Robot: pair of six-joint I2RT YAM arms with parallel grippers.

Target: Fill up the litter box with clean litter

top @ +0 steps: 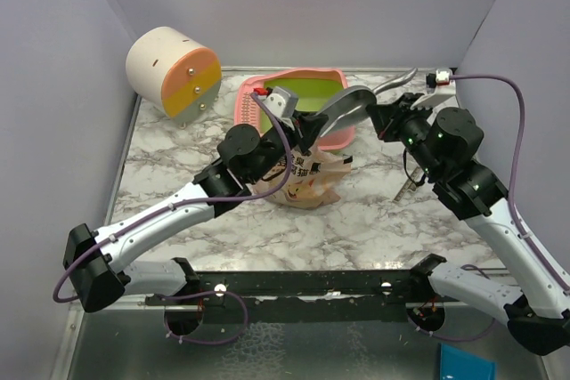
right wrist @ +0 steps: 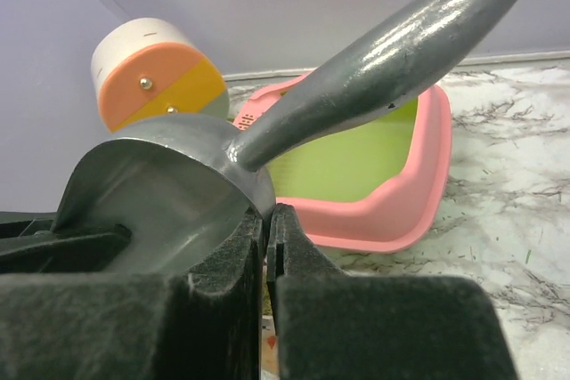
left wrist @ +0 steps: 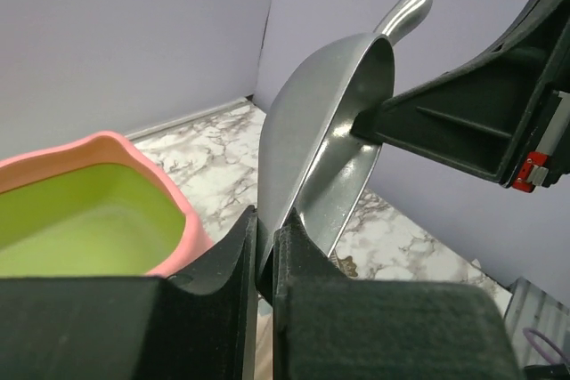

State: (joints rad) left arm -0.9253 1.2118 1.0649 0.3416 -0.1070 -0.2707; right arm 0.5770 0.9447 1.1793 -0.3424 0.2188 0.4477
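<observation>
The pink litter box (top: 338, 135) with its lime-green basin stands at the back centre and also shows in the left wrist view (left wrist: 191, 229) and the right wrist view (right wrist: 419, 193). No clean litter is visible in the basin. A grey metal scoop (top: 346, 106) hangs above the box's near edge, tilted, with nothing visible inside. My left gripper (top: 303, 131) is shut on the scoop's front rim (left wrist: 294, 149). My right gripper (top: 378, 117) is shut on the scoop's back wall by the handle (right wrist: 374, 68). The beige cat pouch (top: 312, 180) stands just below the scoop.
A cream-and-orange cylinder (top: 174, 68) lies at the back left, also in the right wrist view (right wrist: 156, 77). Lilac walls enclose the marble table (top: 178, 157) on three sides. A blue object (top: 468, 364) lies off the table at the near right.
</observation>
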